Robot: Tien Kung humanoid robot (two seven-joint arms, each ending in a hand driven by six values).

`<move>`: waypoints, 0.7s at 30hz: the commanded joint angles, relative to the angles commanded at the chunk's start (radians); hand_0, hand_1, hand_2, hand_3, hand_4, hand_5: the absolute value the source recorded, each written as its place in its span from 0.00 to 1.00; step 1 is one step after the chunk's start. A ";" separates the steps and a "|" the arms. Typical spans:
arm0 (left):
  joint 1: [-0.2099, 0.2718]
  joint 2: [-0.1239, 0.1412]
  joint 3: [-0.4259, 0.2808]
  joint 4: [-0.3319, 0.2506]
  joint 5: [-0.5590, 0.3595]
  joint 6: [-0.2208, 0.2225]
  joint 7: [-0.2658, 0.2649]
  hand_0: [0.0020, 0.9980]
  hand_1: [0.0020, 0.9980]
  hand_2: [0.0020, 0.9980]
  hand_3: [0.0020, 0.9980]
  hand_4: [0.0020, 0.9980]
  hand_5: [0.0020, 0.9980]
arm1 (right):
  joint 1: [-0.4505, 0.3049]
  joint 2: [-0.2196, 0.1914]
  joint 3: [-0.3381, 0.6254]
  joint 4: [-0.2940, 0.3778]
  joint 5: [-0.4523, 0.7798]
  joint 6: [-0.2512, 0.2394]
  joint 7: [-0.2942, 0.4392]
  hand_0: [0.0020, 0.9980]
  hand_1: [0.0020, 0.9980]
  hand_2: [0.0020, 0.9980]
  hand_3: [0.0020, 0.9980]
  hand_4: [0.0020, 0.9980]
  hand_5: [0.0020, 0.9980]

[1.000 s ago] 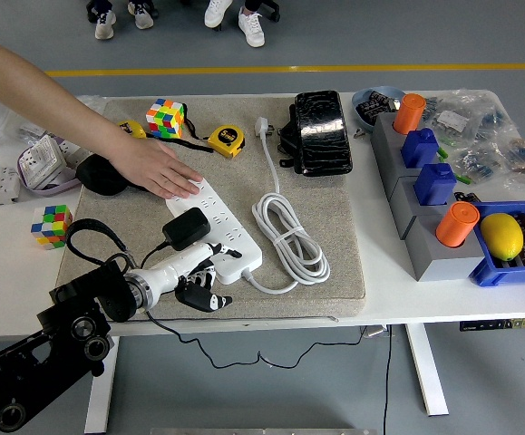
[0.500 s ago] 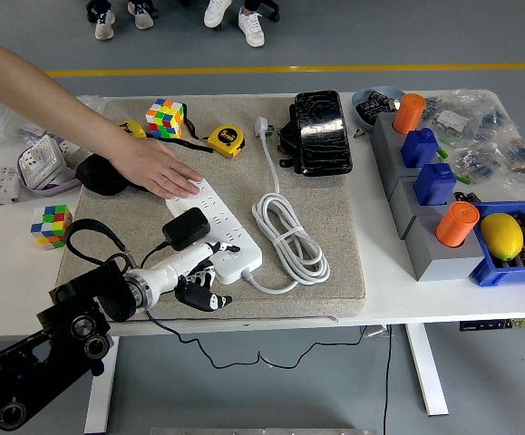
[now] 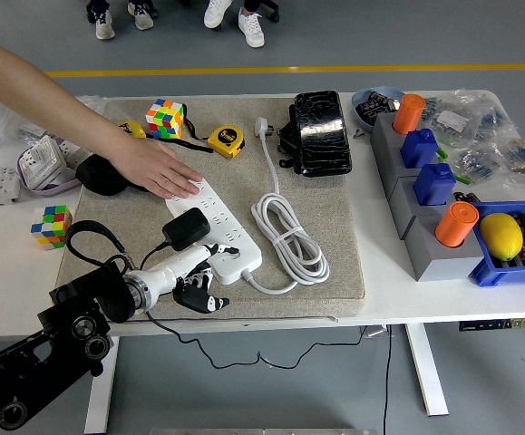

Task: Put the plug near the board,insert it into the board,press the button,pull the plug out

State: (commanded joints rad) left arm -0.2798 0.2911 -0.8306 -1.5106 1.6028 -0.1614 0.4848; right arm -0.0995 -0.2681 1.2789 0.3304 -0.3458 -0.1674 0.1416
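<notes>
A white power strip (image 3: 212,204) lies slantwise on the grey mat (image 3: 335,236). A black plug (image 3: 187,227) sits in its sockets near the near end, its black cord looping off to the left. My left hand (image 3: 199,281) rests at the strip's near end, one pale finger lying along the strip's edge, the dark fingers curled under and holding nothing. A person's hand (image 3: 158,170) presses flat on the strip's far end. My right arm is out of sight.
The strip's white cable (image 3: 289,237) is coiled on the mat to the right. A black pouch (image 3: 319,132), a yellow tape measure (image 3: 226,140) and a colour cube (image 3: 166,118) lie at the back. Grey blocks with orange and blue caps (image 3: 430,186) and a blue bin (image 3: 507,270) stand at right.
My left hand has sunk slightly toward the table's near edge, its curled fingers a little lower. The plug, the strip and the person's hand have not moved.
</notes>
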 joint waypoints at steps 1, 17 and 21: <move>0.002 0.001 -0.002 -0.002 0.000 -0.004 0.005 0.06 0.09 0.15 0.91 0.76 0.00 | 0.000 0.000 -0.001 0.000 0.000 0.000 0.000 0.55 0.58 0.54 0.51 0.84 0.35; 0.007 0.007 -0.036 -0.001 -0.166 0.280 -0.388 0.21 0.21 0.40 0.62 0.77 0.18 | 0.001 0.000 0.003 0.000 -0.002 0.000 0.000 0.55 0.58 0.54 0.51 0.85 0.35; 0.005 0.002 -0.043 0.032 -0.182 0.356 -0.480 0.21 0.21 0.40 0.62 0.77 0.18 | 0.000 0.001 0.002 -0.001 -0.001 0.000 0.000 0.55 0.58 0.54 0.51 0.85 0.35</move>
State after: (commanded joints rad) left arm -0.2746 0.2934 -0.8739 -1.4788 1.4209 0.1942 0.0051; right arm -0.0995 -0.2670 1.2810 0.3298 -0.3465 -0.1676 0.1417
